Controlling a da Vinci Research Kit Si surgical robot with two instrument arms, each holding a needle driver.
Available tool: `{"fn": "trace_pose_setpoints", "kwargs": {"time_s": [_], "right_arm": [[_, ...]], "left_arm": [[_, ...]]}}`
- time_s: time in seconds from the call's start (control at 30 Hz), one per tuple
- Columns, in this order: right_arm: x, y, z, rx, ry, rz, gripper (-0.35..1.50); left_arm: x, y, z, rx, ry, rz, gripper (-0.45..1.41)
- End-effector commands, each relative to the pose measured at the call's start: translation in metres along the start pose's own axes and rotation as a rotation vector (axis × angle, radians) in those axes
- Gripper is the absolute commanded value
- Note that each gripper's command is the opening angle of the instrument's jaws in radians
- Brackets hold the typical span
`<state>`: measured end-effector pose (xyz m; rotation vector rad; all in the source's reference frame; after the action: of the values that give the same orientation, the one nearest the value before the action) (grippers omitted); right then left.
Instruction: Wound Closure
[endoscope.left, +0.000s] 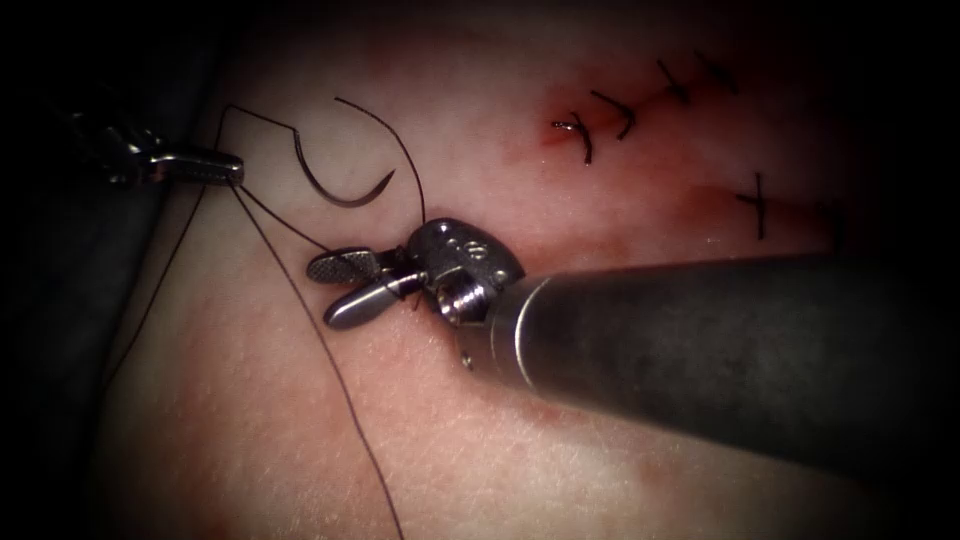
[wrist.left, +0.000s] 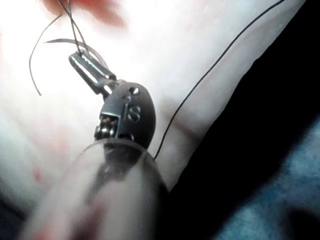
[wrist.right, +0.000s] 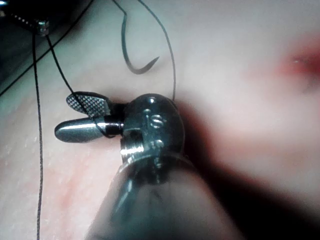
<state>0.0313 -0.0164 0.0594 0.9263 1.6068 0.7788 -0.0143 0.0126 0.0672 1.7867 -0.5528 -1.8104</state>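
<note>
While the needle (endoscope.left: 335, 180) is lying loose on the tissue (endoscope.left: 560, 440), left of the stitched cut (endoscope.left: 650, 105) and not piercing it, the left tool (endoscope.left: 225, 167) is sitting near the tissue's left edge, jaws clenched on the thread (endoscope.left: 330, 370); the right tool (endoscope.left: 345, 290) is hovering just below the needle, jaws parted, thread crossing between them, nothing gripped.

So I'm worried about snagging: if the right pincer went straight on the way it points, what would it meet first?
The right pincer, jaws open, points left. First in that line is the thread running down across the tissue, though their relative height is unclear. The needle lies off that line.
</note>
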Motion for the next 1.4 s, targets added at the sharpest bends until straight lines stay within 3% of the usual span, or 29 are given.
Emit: {"fn": "trace_pose_setpoints", "kwargs": {"time_s": [0.03, 0.17, 0.3, 0.37, 0.43, 0.63, 0.7, 0.9, 1.2, 1.3, 1.33, 1.4], "right_arm": [[-0.0002, 0.0005, 0.0006, 0.000, 0.003, 0.002, 0.32], [0.0003, 0.0003, 0.0007, -0.007, 0.013, 0.014, 0.35], [0.0003, -0.0003, 0.0012, -0.018, 0.034, 0.018, 0.51], [0.0001, -0.0005, 0.0015, -0.017, 0.035, 0.016, 0.42], [-0.0002, -0.0007, 0.0015, -0.014, 0.031, 0.014, 0.19], [-0.0005, -0.0010, 0.0009, -0.012, 0.023, 0.020, 0.12], [-0.0003, -0.0011, 0.0007, -0.013, 0.022, 0.022, -0.03], [0.0006, -0.0015, 0.0002, -0.029, 0.042, 0.037, 0.07], [0.0005, -0.0017, 0.0011, -0.042, 0.065, 0.072, -0.17], [0.0005, -0.0016, 0.0012, -0.056, 0.088, 0.077, -0.08], [0.0005, -0.0015, 0.0013, -0.064, 0.100, 0.080, 0.05], [0.0007, -0.0014, 0.0012, -0.101, 0.158, 0.100, 0.56]], "left_arm": [[-0.0004, 0.0006, 0.0006, -0.001, 0.009, -0.009, -0.45], [0.0000, 0.0014, 0.0008, -0.018, 0.026, -0.027, -0.45], [-0.0007, 0.0017, 0.0013, -0.021, 0.002, -0.026, -0.45], [-0.0010, 0.0017, 0.0015, -0.023, -0.013, -0.028, -0.45], [-0.0014, 0.0014, 0.0016, -0.025, -0.012, -0.031, -0.45], [-0.0019, 0.0010, 0.0016, -0.004, -0.029, -0.037, -0.45], [-0.0020, 0.0013, 0.0016, -0.010, -0.054, -0.036, -0.45], [-0.0027, 0.0034, 0.0018, -0.048, -0.087, -0.022, -0.45], [-0.0043, 0.0051, 0.0040, -0.046, -0.117, -0.016, -0.45], [-0.0045, 0.0055, 0.0055, -0.045, -0.114, -0.016, -0.45], [-0.0045, 0.0056, 0.0059, -0.043, -0.109, -0.019, -0.45], [-0.0041, 0.0063, 0.0071, -0.041, -0.105, -0.021, -0.45]]}}
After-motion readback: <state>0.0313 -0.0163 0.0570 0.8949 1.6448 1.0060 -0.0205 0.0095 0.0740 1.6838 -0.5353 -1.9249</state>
